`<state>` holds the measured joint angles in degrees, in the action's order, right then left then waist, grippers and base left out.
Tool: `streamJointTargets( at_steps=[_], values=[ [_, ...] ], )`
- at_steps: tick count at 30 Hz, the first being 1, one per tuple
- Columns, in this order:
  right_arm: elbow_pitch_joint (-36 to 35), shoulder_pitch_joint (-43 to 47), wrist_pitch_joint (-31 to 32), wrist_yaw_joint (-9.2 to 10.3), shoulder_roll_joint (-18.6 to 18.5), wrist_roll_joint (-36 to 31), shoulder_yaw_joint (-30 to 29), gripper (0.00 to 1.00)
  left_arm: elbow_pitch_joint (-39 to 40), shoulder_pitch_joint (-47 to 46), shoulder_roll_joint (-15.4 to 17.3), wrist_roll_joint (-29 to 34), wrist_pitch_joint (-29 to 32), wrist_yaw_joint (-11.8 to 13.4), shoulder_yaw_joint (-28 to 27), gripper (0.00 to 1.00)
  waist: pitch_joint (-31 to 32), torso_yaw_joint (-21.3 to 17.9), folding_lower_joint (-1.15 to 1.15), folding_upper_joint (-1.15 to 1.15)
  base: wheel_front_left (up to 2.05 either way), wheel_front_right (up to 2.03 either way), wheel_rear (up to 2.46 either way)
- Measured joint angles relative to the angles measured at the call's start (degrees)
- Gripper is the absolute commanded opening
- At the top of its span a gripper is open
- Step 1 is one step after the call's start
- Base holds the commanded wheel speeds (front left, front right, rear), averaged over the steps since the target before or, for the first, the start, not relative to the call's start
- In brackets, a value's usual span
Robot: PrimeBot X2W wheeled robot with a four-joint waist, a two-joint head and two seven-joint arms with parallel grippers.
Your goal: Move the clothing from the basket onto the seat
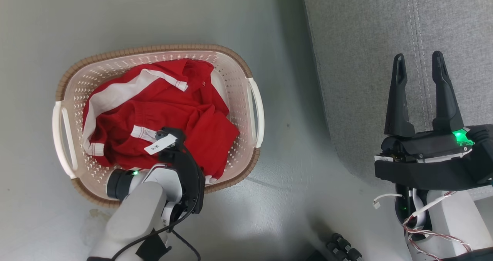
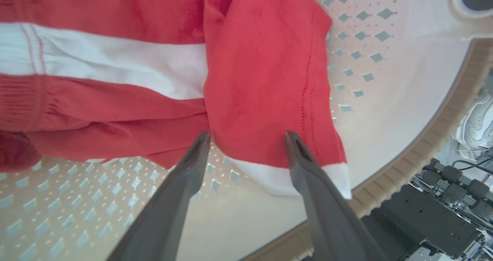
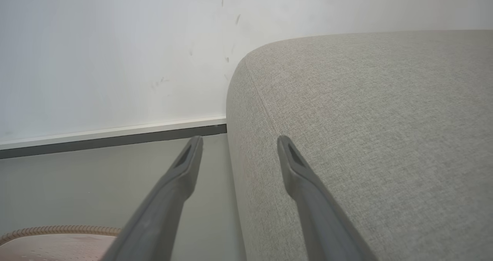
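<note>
Through my left wrist camera, my left gripper [image 2: 247, 137] is spread wide. Its fingers [image 2: 181, 184] straddle a white-cuffed end of the red clothing [image 2: 262, 79]. I am pinching nothing, and I cannot judge contact. The head view gives the whole heap instead, lying inside the laundry basket [image 1: 154, 49] on the floor [image 1: 289, 176]. My right gripper [image 1: 418, 56] is spread too and empty, at the edge of the grey sofa seat [image 1: 366, 41]. Its wrist view adds the basket's brown rim [image 3: 57, 230] at lower left, then the sofa's rounded corner and a white wall [image 3: 115, 41] beyond.
</note>
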<state>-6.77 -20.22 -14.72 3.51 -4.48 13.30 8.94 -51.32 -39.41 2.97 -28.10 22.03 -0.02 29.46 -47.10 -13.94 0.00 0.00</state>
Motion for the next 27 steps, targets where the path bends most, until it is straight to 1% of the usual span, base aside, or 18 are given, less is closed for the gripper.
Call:
streamJointTargets(
  at_steps=[10, 11, 12, 13, 14, 15, 16, 20, 22, 27],
  values=[
    [0.0, 0.0, 0.0, -0.84, 0.4, -0.1, 0.2, 1.00, 1.9, 0.0, 0.0, -3.8, 0.0, 0.5, 3.5, 1.00, -0.7, -0.7, 0.00, 0.01, 0.00, 0.00, 0.00],
    [0.0, 0.0, 0.0, -1.00, 0.4, -0.1, 0.2, 1.00, 2.0, 0.0, 0.0, -4.1, 0.0, 0.6, 3.9, 0.94, -0.8, -0.7, 0.00, 0.00, 0.00, 0.00, 0.00],
    [0.0, 0.0, 0.0, -1.00, 0.5, -0.1, 0.2, 1.00, 2.2, 0.0, 0.0, -4.2, 0.0, 0.6, 4.3, 0.78, -0.9, -0.8, 0.00, 0.00, 0.00, 0.00, 0.00],
    [0.0, 0.0, 0.0, -1.01, 0.5, -0.1, 0.1, 1.00, 2.3, 0.0, 0.0, -4.4, 0.0, 0.7, 4.6, 0.51, -1.0, -0.8, 0.00, 0.00, 0.00, 0.00, 0.00],
    [0.0, 0.0, 0.0, -1.01, 0.5, -0.1, 0.0, 1.00, 2.3, 0.0, 0.0, -4.6, 0.0, 0.9, 4.9, 0.37, -1.1, -0.8, 0.00, 0.00, 0.00, 0.00, 0.00],
    [0.0, 0.0, 0.0, -1.01, 0.5, -0.1, 0.0, 1.00, 2.3, 0.0, 0.0, -4.6, 0.0, 0.9, 4.9, 0.37, -1.1, -0.8, 0.00, 0.00, 0.00, 0.00, 0.00],
    [0.0, 0.0, 0.0, -1.02, 0.5, -0.1, -0.1, 1.00, 2.4, 0.0, 0.0, -4.6, 0.0, 1.0, 5.2, 0.00, -1.1, -0.8, 0.00, 0.00, 0.00, 0.00, 0.00],
    [0.0, 0.0, 0.0, -1.09, 0.5, -0.1, -0.4, 1.00, 2.7, 0.0, 0.0, -6.2, 0.0, 1.1, 6.5, 0.00, -1.3, -0.7, 0.00, 0.01, 0.00, 0.00, 0.00],
    [0.0, 0.0, 0.0, -1.47, 0.5, -0.1, -0.5, 1.00, 3.0, 0.0, 0.0, -7.1, 0.0, 1.3, 6.9, 0.00, -1.3, -0.6, 0.00, 0.00, 0.00, 0.00, 0.00],
    [0.8, 0.0, 0.0, -1.57, 0.7, -0.4, -1.1, 1.00, 7.2, -0.4, 0.1, -12.1, -3.8, 2.0, 7.2, 0.00, -0.6, 0.0, 0.00, 0.01, 0.00, 0.00, 0.00]
  ],
)
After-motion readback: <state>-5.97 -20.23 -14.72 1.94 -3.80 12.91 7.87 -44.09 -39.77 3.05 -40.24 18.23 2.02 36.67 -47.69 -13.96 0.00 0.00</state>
